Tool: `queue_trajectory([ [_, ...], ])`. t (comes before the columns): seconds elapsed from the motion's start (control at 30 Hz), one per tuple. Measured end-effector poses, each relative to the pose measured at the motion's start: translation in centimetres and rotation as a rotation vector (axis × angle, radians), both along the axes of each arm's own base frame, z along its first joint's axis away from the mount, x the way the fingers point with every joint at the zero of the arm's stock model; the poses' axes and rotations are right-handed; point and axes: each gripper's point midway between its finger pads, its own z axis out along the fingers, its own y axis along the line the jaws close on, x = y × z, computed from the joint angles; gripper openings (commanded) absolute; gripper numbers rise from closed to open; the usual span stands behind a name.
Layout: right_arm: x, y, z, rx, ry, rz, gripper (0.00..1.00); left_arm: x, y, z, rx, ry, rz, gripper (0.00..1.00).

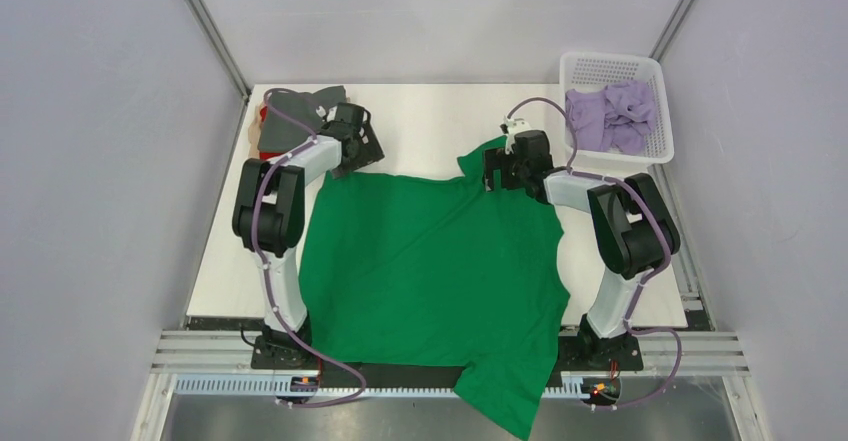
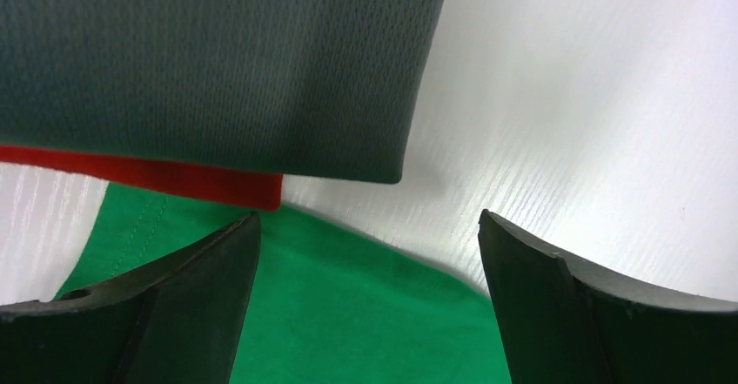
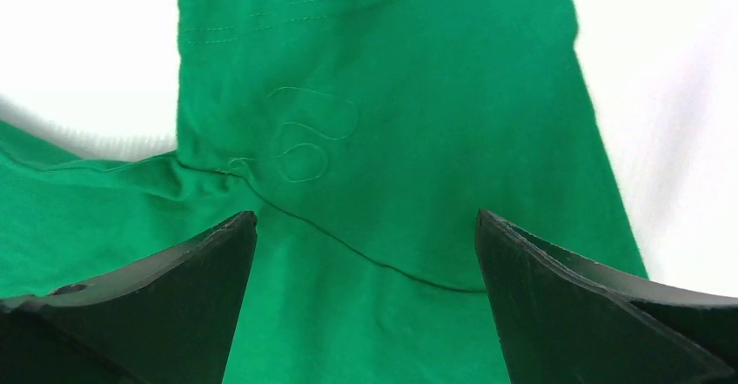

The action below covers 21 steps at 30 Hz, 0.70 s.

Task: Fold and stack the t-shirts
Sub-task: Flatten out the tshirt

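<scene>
Green shirt [image 1: 430, 261] spread unfolded beneath left gripper [image 2: 365, 218] and right gripper [image 3: 365, 214], both open; folded stack [image 1: 308, 103] beyond its far-left corner, lilac shirt [image 1: 612, 116] unfolded beyond its far-right.

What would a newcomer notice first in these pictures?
A bright green t-shirt lies spread across the white table, one end hanging over the near edge. The left arm and right arm reach its far corners, jaws open. A white basket at far right holds lilac cloth.

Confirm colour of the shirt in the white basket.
Lilac; the shirt shows best in the top external view.
</scene>
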Motion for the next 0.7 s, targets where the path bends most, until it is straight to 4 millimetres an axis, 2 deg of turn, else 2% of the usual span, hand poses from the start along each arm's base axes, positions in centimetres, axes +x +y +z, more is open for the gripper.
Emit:
queue_trajectory([
  [0.27, 0.2, -0.8, -0.2, -0.003, 0.005, -0.040, 0.98, -0.4, -0.5, 0.3, -0.004, 0.018, -0.038, 1.00],
  [0.57, 0.5, -1.6, -0.3, -0.025, 0.001, -0.078, 0.98, -3.7, -1.1, 4.7, -0.023, -0.037, -0.069, 1.00],
  [0.7, 0.0, -1.7, 0.5, -0.051, -0.019, -0.088, 0.98, -5.8, -0.9, 6.0, -0.029, -0.057, -0.078, 1.00],
])
